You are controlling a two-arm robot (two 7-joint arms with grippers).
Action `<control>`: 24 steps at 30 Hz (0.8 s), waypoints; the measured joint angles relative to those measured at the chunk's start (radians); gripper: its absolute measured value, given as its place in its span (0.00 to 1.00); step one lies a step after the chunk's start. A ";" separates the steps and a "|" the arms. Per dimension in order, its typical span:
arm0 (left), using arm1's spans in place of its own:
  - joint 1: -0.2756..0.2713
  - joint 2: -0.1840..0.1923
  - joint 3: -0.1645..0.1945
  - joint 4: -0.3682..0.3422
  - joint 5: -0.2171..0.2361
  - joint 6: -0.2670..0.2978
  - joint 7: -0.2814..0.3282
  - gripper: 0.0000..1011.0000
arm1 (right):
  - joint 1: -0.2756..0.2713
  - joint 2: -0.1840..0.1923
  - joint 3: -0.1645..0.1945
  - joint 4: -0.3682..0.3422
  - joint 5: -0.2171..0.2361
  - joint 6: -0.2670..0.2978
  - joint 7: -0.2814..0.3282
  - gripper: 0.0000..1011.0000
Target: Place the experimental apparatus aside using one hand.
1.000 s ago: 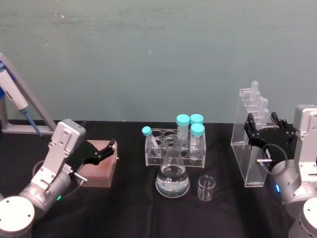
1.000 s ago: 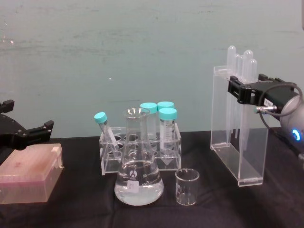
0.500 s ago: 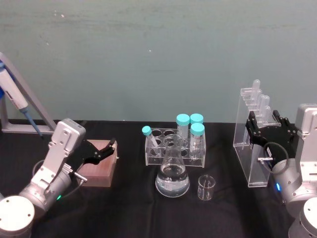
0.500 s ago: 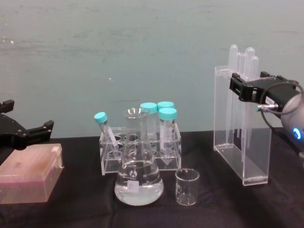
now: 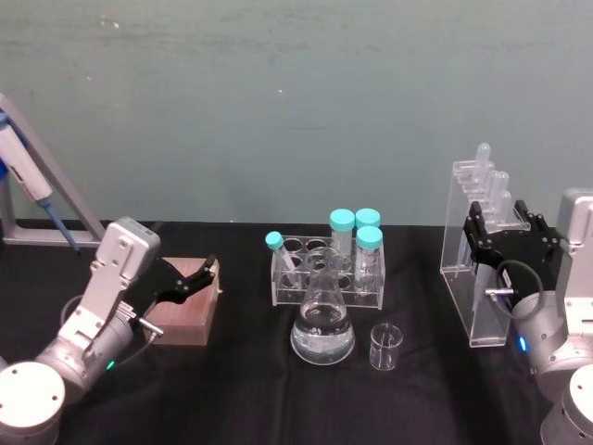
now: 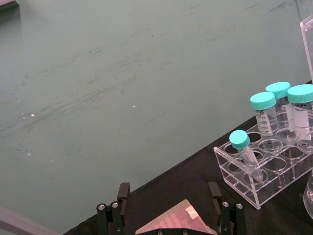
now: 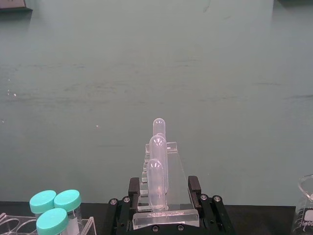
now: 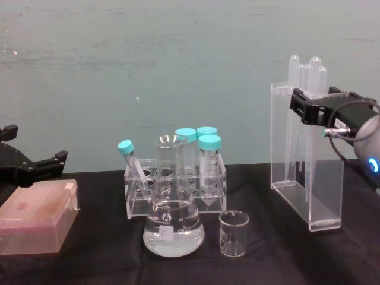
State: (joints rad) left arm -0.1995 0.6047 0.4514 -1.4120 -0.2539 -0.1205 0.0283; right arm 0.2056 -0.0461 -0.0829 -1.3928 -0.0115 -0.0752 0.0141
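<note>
The tall, narrow clear acrylic stand of long pipettes (image 8: 306, 178) is at the right side of the table (image 5: 250, 389), well apart from the conical glass flask (image 8: 173, 228). My black two-finger right gripper (image 7: 165, 196) pinches it near its top. The walls are smooth and high, so I fear it slips or tips. The left gripper (image 5: 195, 281) hangs spread over the pink box (image 8: 35, 222).

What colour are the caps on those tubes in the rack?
Turquoise caps; clearest in the chest view.

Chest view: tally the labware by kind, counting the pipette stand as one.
Teal-capped tubes: 4
Tube rack: 1
Conical flask: 1
Beaker: 1
Pipette stand: 1
Pink box: 1
Total: 9
</note>
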 joint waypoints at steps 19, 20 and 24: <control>0.000 0.000 0.000 0.000 0.000 0.000 0.000 0.99 | 0.008 0.000 0.011 0.011 -0.002 -0.027 -0.003 0.61; 0.000 0.000 0.000 0.000 0.000 0.000 0.000 0.99 | 0.008 0.000 0.012 0.011 -0.002 -0.029 -0.002 0.61; 0.000 0.000 0.000 0.000 0.000 0.000 0.000 0.99 | 0.011 0.002 0.015 0.015 -0.004 -0.038 -0.002 0.61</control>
State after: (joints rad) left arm -0.1996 0.6047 0.4514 -1.4120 -0.2539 -0.1205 0.0283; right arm 0.2165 -0.0441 -0.0682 -1.3782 -0.0154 -0.1135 0.0118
